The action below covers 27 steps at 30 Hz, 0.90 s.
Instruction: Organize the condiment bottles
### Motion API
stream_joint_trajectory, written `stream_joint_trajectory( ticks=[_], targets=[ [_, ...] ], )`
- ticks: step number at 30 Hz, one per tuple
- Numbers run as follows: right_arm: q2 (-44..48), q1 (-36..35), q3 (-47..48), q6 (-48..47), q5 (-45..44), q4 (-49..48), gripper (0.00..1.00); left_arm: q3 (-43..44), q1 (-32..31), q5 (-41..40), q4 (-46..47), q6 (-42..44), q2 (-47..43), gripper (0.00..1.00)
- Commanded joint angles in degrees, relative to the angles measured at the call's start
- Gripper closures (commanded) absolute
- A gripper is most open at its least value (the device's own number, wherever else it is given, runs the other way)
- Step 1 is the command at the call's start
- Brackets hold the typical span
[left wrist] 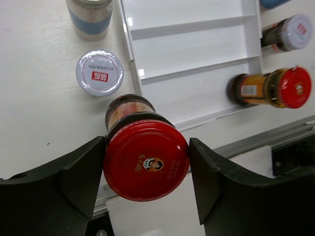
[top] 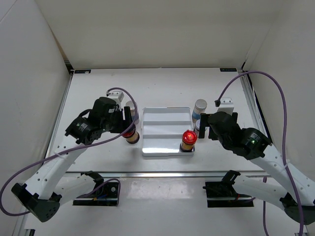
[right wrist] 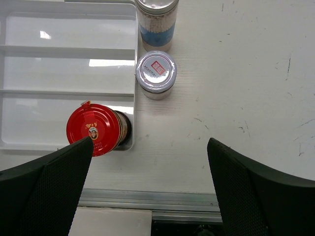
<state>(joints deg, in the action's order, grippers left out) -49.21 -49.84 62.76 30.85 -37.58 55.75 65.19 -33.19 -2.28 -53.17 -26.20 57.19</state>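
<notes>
My left gripper [left wrist: 146, 147] is shut on the red cap of an amber-brown condiment bottle [left wrist: 142, 169], just left of the white tray's [left wrist: 197, 49] near corner; from above the bottle [top: 131, 136] shows under the gripper [top: 129, 125]. A second red-capped bottle [top: 188, 140] stands in the tray's [top: 165, 115] near right corner. My right gripper [right wrist: 150, 142] is open over bare table, with that bottle [right wrist: 93, 130] beside its left finger. A short silver-capped bottle [right wrist: 156, 71] and a taller one [right wrist: 156, 22] stand right of the tray [right wrist: 49, 64].
Left of the tray stand another short silver-capped bottle [left wrist: 99, 73] and a taller one [left wrist: 90, 17]. The tray's other compartments hold nothing. A metal rail [right wrist: 147, 199] runs along the table's near edge. White walls close in the table on three sides.
</notes>
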Motion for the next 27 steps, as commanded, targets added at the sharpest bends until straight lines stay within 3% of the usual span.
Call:
stream_joint_trajectory(
  ticks=[1, 8, 16, 27],
  targets=[
    [1.13, 0.27, -0.44, -0.01, -2.14, 0.50, 0.00, 6.08, -0.91, 2.28, 2.72, -2.63, 0.72, 0.89],
    [1.13, 0.27, -0.45, 0.00, -2.67, 1.03, 0.00, 8.64, -5.56, 1.76, 5.79, -3.78, 6.97, 0.89],
    [2.80, 0.27, -0.45, 0.53, -3.73, 2.96, 0.00, 3.03, -12.07, -3.16, 14.05, -5.01, 10.57, 0.89],
    [3.33, 0.27, -0.98, 0.53, -4.78, 4.63, 0.00, -2.87, -13.92, -6.15, 19.15, -4.48, 15.75, 0.89]
  ],
)
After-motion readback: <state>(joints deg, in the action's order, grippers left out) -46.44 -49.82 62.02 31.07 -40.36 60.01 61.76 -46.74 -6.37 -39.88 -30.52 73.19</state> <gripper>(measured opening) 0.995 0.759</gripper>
